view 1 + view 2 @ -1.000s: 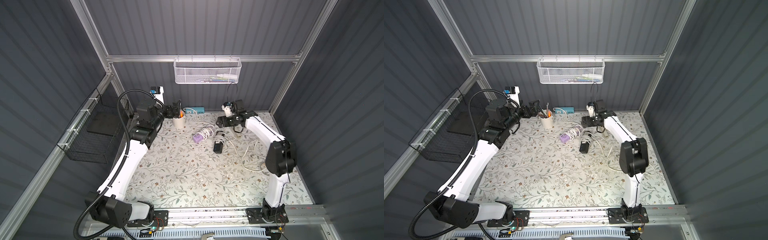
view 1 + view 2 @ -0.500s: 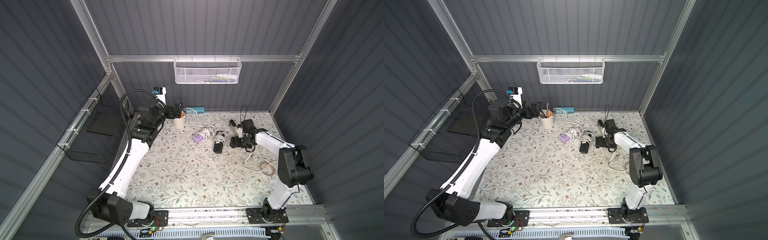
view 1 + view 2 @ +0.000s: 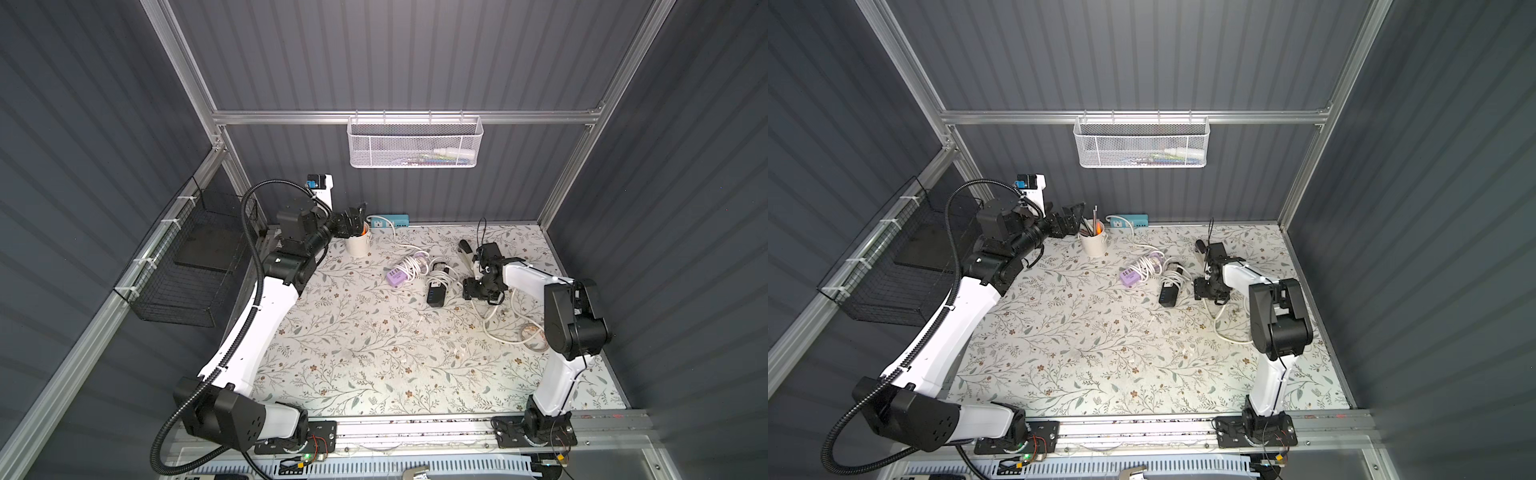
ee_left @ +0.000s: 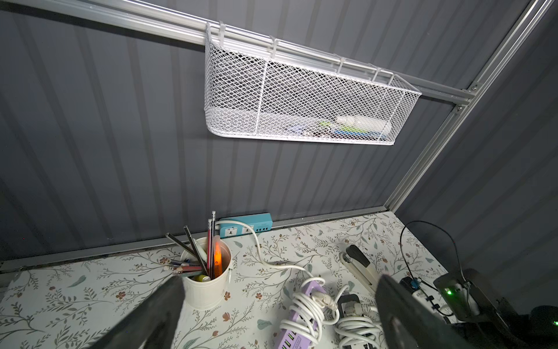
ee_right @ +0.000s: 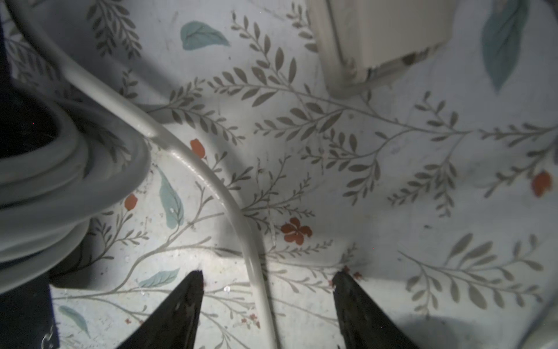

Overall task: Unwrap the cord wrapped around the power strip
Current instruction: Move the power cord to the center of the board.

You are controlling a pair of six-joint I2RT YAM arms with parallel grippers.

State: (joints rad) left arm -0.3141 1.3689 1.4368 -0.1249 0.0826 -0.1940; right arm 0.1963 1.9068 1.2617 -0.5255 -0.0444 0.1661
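A black power strip (image 3: 436,293) (image 3: 1169,295) lies mid-table with a white cord (image 3: 439,275) coiled round it. Its loose end (image 3: 496,334) trails off to the right. My right gripper (image 3: 473,291) (image 3: 1204,291) is down at the table just right of that strip. In the right wrist view this gripper (image 5: 267,273) is open, and the loose cord (image 5: 211,187) runs between its fingers without touching them. The coil (image 5: 60,193) sits beside it. A purple power strip (image 3: 397,277) (image 4: 297,335), also cord-wrapped, lies to the left. My left gripper (image 3: 353,218) (image 4: 277,279) hangs open and empty by the cup.
A cream cup of pens (image 3: 358,245) (image 4: 206,290) stands at the back left. A teal power strip (image 3: 388,220) lies against the back wall. A cream stapler (image 3: 466,253) (image 5: 377,45) is behind my right gripper. A white mesh basket (image 3: 415,145) hangs above, a black wire basket (image 3: 187,266) on the left wall.
My right arm swung from the back of the table down to the mat beside the black strip, and its jaws narrowed around the loose cord. The left arm shifted slightly.
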